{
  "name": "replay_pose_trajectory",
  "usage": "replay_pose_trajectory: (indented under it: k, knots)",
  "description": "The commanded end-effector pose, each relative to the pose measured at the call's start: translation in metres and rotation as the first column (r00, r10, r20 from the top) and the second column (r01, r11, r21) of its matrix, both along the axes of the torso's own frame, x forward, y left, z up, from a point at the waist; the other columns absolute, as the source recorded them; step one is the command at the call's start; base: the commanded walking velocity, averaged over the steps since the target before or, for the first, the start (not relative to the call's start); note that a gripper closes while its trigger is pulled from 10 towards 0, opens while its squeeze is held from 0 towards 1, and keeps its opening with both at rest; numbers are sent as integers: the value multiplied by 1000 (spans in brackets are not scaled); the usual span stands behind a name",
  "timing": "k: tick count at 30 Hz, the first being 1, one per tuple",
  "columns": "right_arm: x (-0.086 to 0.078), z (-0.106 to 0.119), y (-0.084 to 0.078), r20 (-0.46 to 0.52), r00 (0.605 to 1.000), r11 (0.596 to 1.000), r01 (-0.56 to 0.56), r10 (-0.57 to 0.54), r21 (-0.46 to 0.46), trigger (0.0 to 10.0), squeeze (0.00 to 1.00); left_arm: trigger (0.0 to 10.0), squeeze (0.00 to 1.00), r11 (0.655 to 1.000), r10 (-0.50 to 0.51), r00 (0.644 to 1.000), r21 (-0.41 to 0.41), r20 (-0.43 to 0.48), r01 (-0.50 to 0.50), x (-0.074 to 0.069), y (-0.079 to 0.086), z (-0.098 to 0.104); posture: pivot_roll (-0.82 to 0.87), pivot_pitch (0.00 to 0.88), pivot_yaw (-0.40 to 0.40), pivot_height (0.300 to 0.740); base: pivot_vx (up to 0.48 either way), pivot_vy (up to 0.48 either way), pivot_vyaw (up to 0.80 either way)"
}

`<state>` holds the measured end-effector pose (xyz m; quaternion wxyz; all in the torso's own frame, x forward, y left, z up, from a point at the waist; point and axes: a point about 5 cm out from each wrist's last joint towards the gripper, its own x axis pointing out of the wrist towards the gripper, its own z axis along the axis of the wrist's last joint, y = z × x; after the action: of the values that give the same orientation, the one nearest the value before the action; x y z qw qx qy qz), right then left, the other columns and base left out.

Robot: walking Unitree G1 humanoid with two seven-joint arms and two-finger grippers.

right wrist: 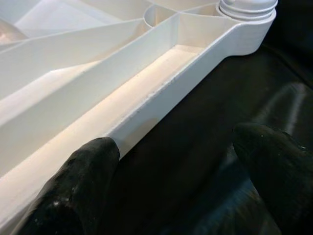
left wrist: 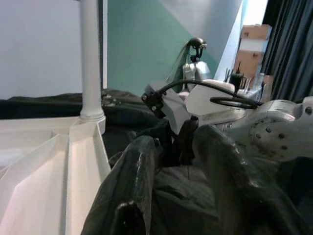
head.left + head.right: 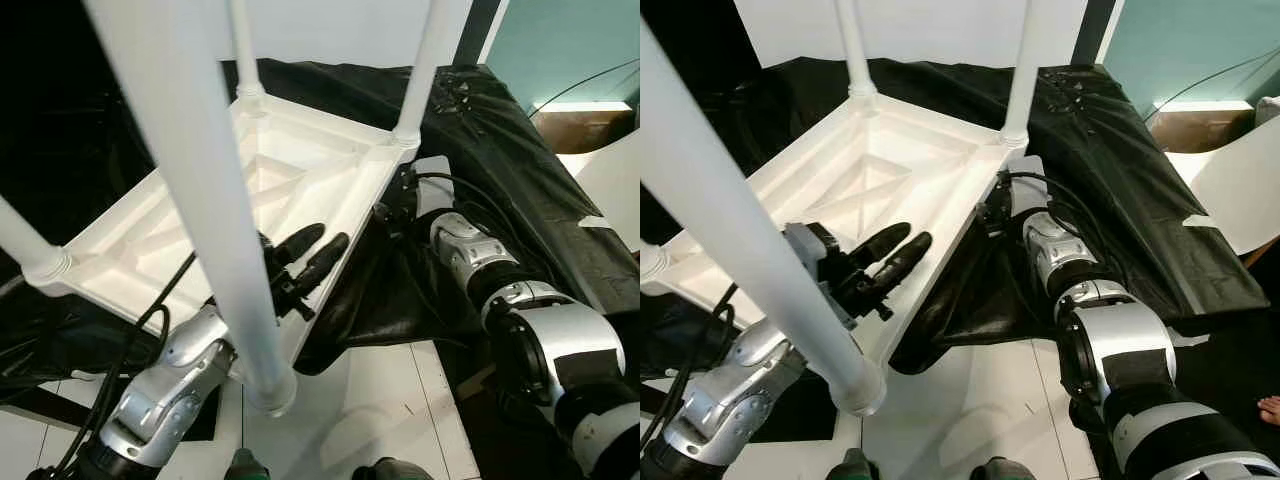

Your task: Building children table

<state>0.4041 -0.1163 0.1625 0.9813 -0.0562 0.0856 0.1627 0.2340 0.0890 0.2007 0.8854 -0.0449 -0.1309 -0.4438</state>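
A white children's table (image 3: 300, 165) lies upside down on a black cloth (image 3: 490, 130), its ribbed underside facing up. Several white legs stand in its corners: a near one (image 3: 210, 200), a far right one (image 3: 425, 60) and a far one (image 3: 243, 50). My left gripper (image 3: 330, 236) hovers over the underside by the right rim, open by a narrow gap and holding nothing. My right gripper (image 1: 181, 171) is open, low over the cloth just outside that rim (image 1: 161, 93), one fingertip (image 1: 83, 181) close to it. The right forearm (image 3: 470, 250) reaches in from the right.
The cloth covers a low platform and hangs over its front edge onto a white tiled floor (image 3: 380, 400). A cardboard box (image 3: 585, 125) and a white board (image 3: 612, 180) sit at the far right. Cables (image 3: 130, 350) trail along my left arm.
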Motion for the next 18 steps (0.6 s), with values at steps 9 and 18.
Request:
replay_pose_trajectory:
  k: [9, 18]
  knots:
    - [-1, 6, 20, 45, 993, 994, -110, 110, -14, 10000, 0, 10000, 0, 978, 178, 984, 114, -12, -176, 21, -10, -12, 86, 77, -29, 740, 0, 0, 0]
    - [-5, -5, -14, 102, 995, 1000, 1, -1, 0, 10000, 0, 10000, 0, 932, 251, 967, 258, 49, -255, 26, 61, -14, 84, 62, -20, 740, 0, 0, 0]
